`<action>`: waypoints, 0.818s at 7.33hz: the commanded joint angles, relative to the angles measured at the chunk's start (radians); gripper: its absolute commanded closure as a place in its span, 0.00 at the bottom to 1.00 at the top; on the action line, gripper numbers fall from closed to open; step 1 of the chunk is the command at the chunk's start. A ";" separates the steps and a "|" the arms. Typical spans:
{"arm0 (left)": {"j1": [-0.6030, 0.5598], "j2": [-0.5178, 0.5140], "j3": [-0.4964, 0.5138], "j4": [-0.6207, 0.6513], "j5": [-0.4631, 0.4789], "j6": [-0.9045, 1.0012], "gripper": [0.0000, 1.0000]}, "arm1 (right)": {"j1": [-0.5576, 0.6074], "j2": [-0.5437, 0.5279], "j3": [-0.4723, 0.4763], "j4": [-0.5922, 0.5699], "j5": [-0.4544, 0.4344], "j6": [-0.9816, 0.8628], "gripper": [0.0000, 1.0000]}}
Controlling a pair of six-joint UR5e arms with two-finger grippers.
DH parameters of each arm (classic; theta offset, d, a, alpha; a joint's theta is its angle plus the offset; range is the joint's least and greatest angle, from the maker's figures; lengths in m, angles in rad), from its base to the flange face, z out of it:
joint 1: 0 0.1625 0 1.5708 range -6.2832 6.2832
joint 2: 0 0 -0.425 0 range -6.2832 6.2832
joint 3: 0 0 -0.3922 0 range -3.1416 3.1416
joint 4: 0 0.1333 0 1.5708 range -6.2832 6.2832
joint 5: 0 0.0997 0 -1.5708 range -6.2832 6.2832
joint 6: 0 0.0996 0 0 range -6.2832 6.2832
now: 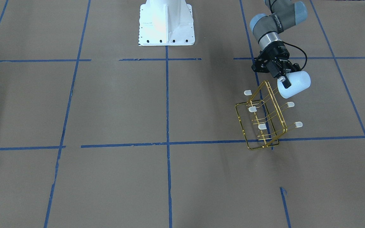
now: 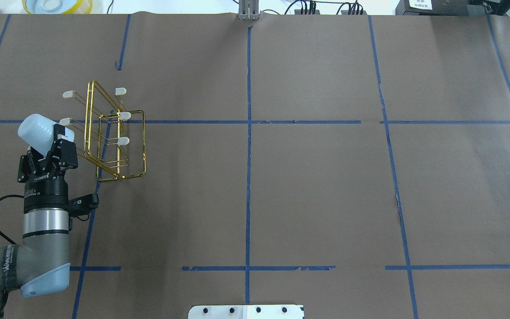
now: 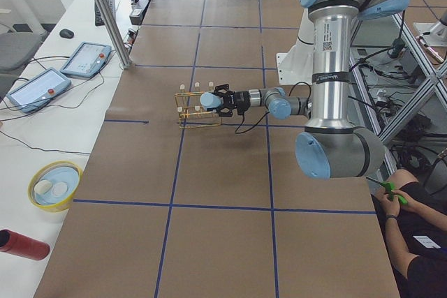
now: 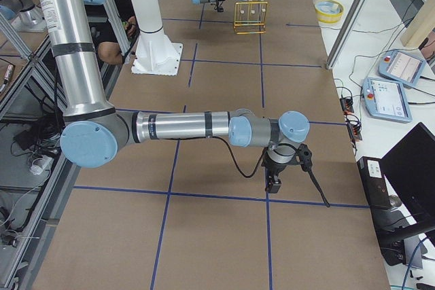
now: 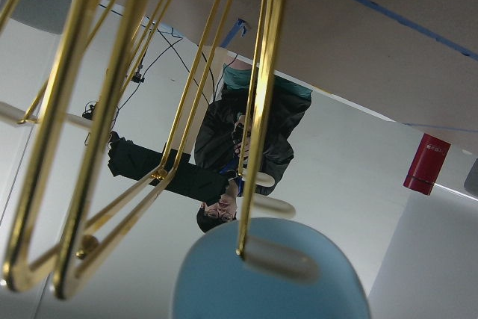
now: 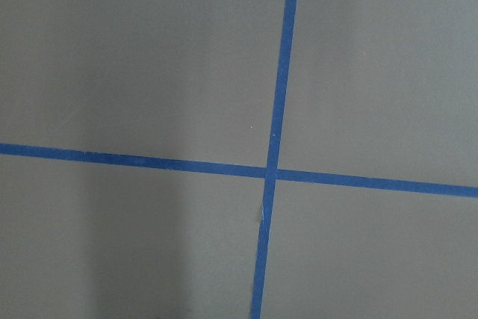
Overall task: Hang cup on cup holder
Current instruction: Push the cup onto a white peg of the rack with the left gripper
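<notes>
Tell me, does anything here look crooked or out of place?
Nothing stands out. The cup holder stands upright; the cup is tipped sideways only because the left gripper holds it beside the holder.

Beneath the cup holder (image 5: 259,110), the cup (image 5: 224,289) is cropped by the wrist view's bottom edge. Far from it, the right gripper (image 4: 274,183) is too small to read.

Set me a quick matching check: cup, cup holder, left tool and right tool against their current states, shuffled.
1 cup
2 cup holder
3 left tool
4 right tool

A gold wire, on the table
B shut on the cup
C tilted, in the air near the prongs
D above a blue tape crossing

Pairs: 1-C, 2-A, 3-B, 4-D
</notes>
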 commanded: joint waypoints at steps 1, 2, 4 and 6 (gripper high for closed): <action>0.004 0.008 -0.004 0.004 0.000 0.001 0.56 | 0.001 0.000 0.000 0.000 0.000 0.000 0.00; 0.006 0.018 -0.016 0.004 0.000 0.003 0.56 | 0.001 0.000 0.001 0.002 0.000 0.000 0.00; 0.007 0.038 -0.036 0.006 0.000 0.003 0.56 | -0.001 0.000 0.000 0.000 0.000 0.000 0.00; 0.016 0.038 -0.032 0.007 0.000 0.026 0.55 | -0.001 0.000 0.000 0.000 0.000 0.000 0.00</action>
